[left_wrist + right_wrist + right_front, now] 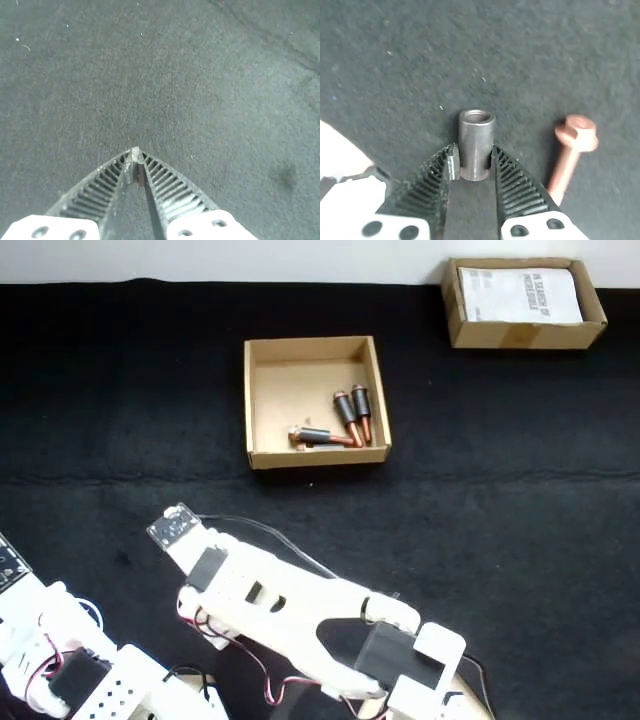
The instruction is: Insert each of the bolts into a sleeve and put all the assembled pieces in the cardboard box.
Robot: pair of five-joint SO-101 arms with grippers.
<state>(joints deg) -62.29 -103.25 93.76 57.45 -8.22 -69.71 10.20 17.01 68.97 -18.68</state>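
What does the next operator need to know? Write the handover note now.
Left gripper: shut, empty, over the black cloth.
Right gripper: shut on a sleeve, with its open end clear of the fingers.
A loose bolt lies on the cloth beside that sleeve.
Done: four assembled pieces lie in the cardboard box.
Left: insert the bolt into the held sleeve, then box that piece.

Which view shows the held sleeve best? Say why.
Right wrist view: the sleeve is clamped in the right tool, its open bore visible. High view has an arm in the way; left wrist view faces bare mat.
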